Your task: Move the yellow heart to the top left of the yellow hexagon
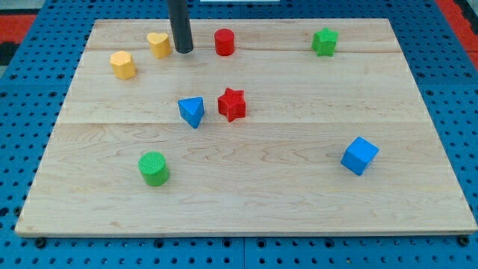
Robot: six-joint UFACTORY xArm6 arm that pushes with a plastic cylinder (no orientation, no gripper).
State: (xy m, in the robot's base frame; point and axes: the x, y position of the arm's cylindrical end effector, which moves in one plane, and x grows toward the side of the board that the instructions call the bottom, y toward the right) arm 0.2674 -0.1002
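Pushing step in hand, judging by the layout: my tip (184, 51) moving just beside the yellow heart (158, 44), at its 3 o'clock, between it and the red cylinder (224, 42). No tool fitted, only a bare rod, so nothing to open or close. Yellow heart at roughly 1 o'clock of the yellow hexagon (123, 64), near it. Next, probably a shove toward 9 o'clock, past the hexagon to its 11 o'clock. Pale wooden desk (299, 194), blue perforated surface around it
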